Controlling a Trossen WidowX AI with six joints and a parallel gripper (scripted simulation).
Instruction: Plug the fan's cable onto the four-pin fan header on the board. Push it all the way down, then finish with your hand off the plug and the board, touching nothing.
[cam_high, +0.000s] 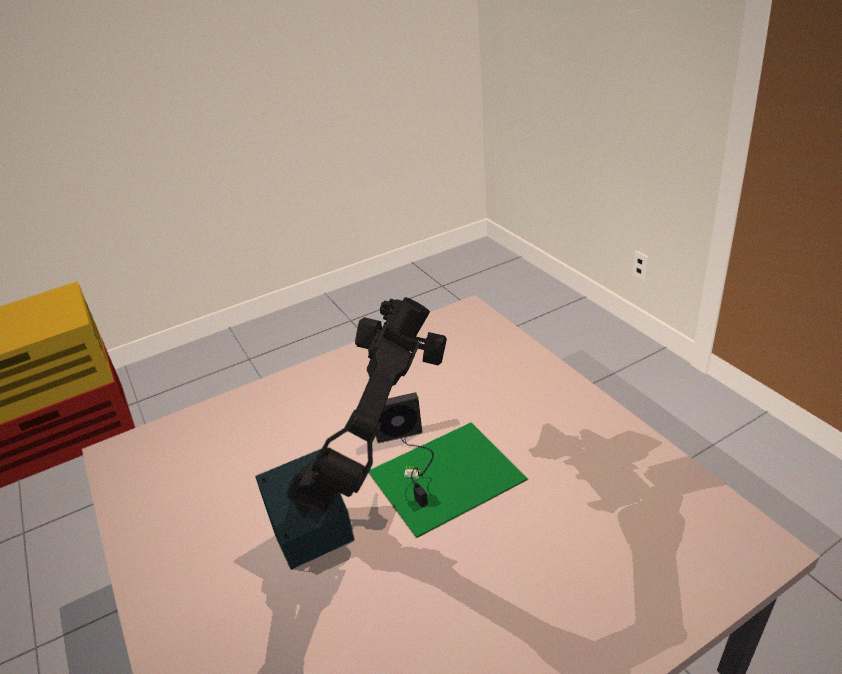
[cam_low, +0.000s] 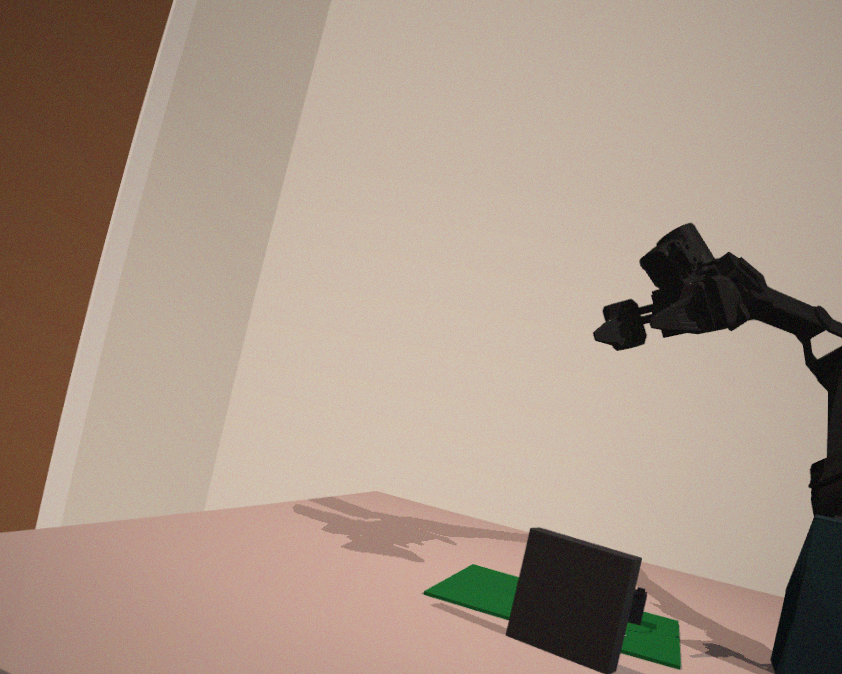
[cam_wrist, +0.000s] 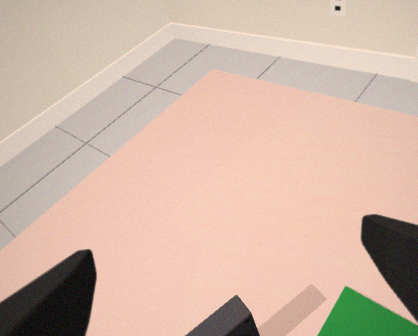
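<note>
The green board (cam_high: 477, 463) (cam_low: 470, 586) (cam_wrist: 372, 320) lies flat on the table. The black fan (cam_high: 398, 420) (cam_low: 572, 597) (cam_wrist: 230, 311) stands upright beside it. Its thin dark cable (cam_high: 432, 456) curves over the board to a small black plug (cam_high: 420, 496) (cam_low: 638, 605). The plug appears upright and apart from the small white pin header (cam_high: 410, 472), whose pins show. Whether the plug touches the board cannot be told. My gripper (cam_high: 400, 342) (cam_low: 625, 328) (cam_wrist: 231, 244) is open and empty, high above the table beyond the fan. The plug and header are outside the wrist view.
The teal arm base (cam_high: 316, 534) (cam_low: 804, 604) stands beside the board's left edge. The pink table (cam_high: 561, 562) (cam_low: 245, 597) (cam_wrist: 200, 175) has its far corner ahead in the wrist view. Yellow and red boxes (cam_high: 49, 337) stand off the table at the left.
</note>
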